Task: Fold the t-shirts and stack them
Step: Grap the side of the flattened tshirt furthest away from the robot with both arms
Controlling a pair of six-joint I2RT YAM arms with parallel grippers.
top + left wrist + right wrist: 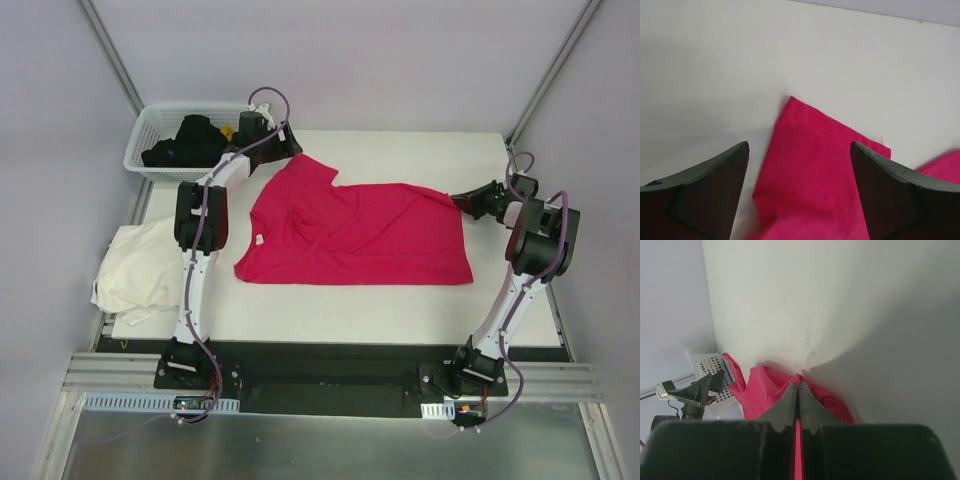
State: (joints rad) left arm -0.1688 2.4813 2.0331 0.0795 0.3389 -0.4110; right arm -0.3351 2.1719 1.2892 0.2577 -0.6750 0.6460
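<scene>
A magenta-red t-shirt (350, 235) lies spread and a little rumpled across the middle of the white table. My left gripper (292, 148) hovers at its far-left sleeve. In the left wrist view that gripper (799, 150) stands open, with the sleeve (815, 175) lying flat on the table between its dark fingers. My right gripper (462, 200) is at the shirt's far right corner. The right wrist view shows it (798, 385) shut on a thin fold of the magenta cloth (757, 390). A cream-white t-shirt (140, 270) lies bunched at the table's left edge.
A white lattice basket (150, 145) holding dark clothes (190, 140) stands at the back left, just behind the left wrist. Grey walls and metal frame posts close in the table on three sides. The bare table top (400, 160) stretches behind the shirt.
</scene>
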